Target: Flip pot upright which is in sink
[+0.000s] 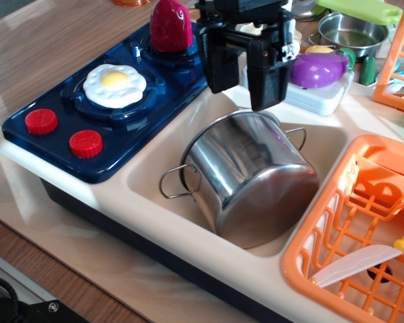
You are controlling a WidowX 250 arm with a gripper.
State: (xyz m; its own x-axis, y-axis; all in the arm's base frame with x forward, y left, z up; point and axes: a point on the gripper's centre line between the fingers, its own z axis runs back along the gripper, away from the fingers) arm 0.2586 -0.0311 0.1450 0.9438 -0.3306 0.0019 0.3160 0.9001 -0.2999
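The shiny steel pot (249, 178) lies tilted upside down in the cream sink (161, 168), its flat bottom facing up and toward the front right. One wire loop handle (175, 183) sticks out at the left, the other at the back right. My black gripper (242, 91) hangs just above the pot's back rim with its two fingers spread apart. It is open and holds nothing. One fingertip (266, 94) sits over the rim, the other over the sink's back left edge.
A blue toy stove (114, 108) with a fried egg (114, 85) and red knobs lies left of the sink. An orange dish rack (363, 229) borders the sink on the right. A purple eggplant (320, 69) and a smaller steel pan (350, 33) stand behind.
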